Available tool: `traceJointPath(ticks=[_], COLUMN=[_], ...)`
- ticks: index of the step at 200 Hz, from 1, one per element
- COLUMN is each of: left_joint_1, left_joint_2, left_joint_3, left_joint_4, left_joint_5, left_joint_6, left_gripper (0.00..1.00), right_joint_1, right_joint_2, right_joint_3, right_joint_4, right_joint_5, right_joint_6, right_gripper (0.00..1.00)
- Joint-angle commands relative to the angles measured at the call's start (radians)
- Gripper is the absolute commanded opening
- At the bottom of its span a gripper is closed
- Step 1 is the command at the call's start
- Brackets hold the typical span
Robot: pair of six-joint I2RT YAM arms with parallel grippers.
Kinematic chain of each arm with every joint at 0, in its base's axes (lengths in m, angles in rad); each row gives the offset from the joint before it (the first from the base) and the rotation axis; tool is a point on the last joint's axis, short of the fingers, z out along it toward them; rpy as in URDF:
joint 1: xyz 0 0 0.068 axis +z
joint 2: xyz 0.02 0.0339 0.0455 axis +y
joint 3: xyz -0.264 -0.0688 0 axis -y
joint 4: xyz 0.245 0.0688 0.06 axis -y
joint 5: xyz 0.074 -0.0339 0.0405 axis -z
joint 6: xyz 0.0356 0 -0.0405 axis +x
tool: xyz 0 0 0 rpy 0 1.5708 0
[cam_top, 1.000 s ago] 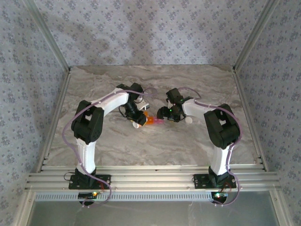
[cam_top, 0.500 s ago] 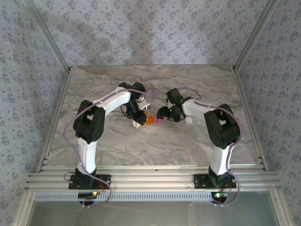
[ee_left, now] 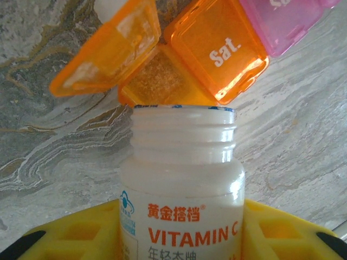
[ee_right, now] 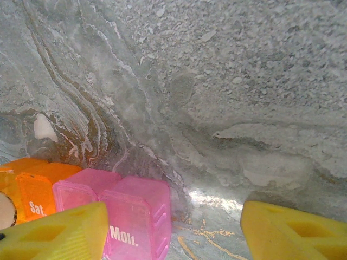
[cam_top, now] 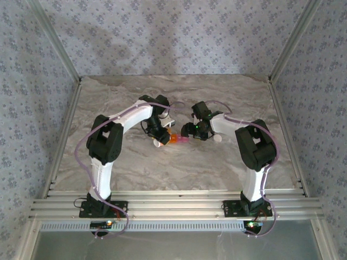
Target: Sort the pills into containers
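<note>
Near the middle of the marbled surface (cam_top: 162, 173), well clear of every edge: the containers (cam_top: 180, 140), a short strip of translucent compartments, orange at the left end, pink toward the right. Flat on the surface, between the two wrists.

Left jaws closed on a white vitamin C bottle (ee_left: 181, 179), yellow pads (ee_left: 282, 233) against both its sides. Uncapped, neck threads bare, mouth pointing at the orange end of the strip. Seen from the top view, tipped low, at or almost at that orange end. Just past the bottle's mouth in the left wrist view: an open orange hollow (ee_left: 162, 81), a raised orange flap (ee_left: 105, 51) on its left, an orange lid marked "Sat." (ee_left: 219, 51) on its right, then pink compartments (ee_left: 282, 19) toward the upper right.

Right jaws open, gripping nothing: one yellow finger (ee_right: 54, 233) just in front of a pink compartment marked "Mon." (ee_right: 138, 216), the other well apart, bare surface between. Impossible to tell whether that nearer finger touches the strip.
</note>
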Motion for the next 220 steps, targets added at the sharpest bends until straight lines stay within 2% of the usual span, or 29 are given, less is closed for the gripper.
traceJointPath(ticks=[1, 220], left_joint_1=[-0.011, -0.041], left_joint_2=[0.007, 0.070], left_joint_3=[0.031, 0.118], left_joint_4=[-0.049, -0.138], left_joint_5=[-0.020, -0.115], left_joint_6=[0.018, 0.059], left_gripper=[0.00, 0.00], right_joint_1=[-0.003, -0.003], right_joint_2=[0.060, 0.065], right_joint_3=[0.007, 0.039], right_joint_4=[0.027, 0.012], right_joint_5=[-0.001, -0.003], right_joint_6=[-0.020, -0.024], right_gripper=[0.69, 0.69])
